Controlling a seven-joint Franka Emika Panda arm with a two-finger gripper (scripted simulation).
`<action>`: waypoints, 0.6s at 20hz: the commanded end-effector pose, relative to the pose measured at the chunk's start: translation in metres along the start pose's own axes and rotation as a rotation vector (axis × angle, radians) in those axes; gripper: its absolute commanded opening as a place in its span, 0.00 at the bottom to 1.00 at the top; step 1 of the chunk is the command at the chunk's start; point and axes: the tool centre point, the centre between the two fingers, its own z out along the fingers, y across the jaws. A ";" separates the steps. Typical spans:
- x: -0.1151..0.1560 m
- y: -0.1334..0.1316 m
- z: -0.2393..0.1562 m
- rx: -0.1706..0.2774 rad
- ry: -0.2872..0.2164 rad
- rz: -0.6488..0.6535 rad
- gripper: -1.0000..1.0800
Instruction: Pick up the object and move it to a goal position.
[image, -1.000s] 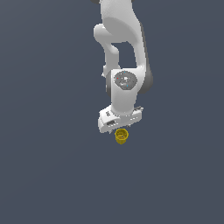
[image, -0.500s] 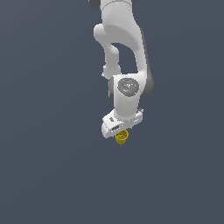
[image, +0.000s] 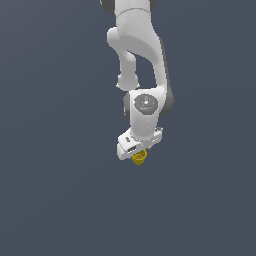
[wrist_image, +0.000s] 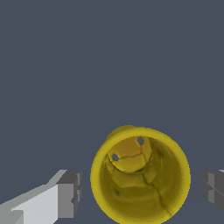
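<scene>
The object, a small bright yellow cup (image: 140, 158), stands upright on the dark grey floor, partly hidden under my white gripper (image: 137, 153). In the wrist view I look down into the cup's hollow top (wrist_image: 140, 179). My gripper (wrist_image: 141, 190) is open and straddles the cup. One grey fingertip (wrist_image: 70, 194) is on one side and the other fingertip (wrist_image: 213, 186) on the opposite side. A gap shows between each fingertip and the cup's rim.
The floor (image: 55, 190) is a plain dark grey surface with no other objects in view. The white arm (image: 142, 60) rises straight above the cup.
The gripper has come down over the cup, which is now more covered by the hand. The cup has not moved.
</scene>
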 end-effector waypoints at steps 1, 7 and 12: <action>-0.001 -0.001 0.014 0.001 -0.001 -0.002 0.96; 0.000 -0.001 0.033 0.001 -0.001 -0.004 0.96; 0.000 0.000 0.033 0.001 -0.001 -0.004 0.00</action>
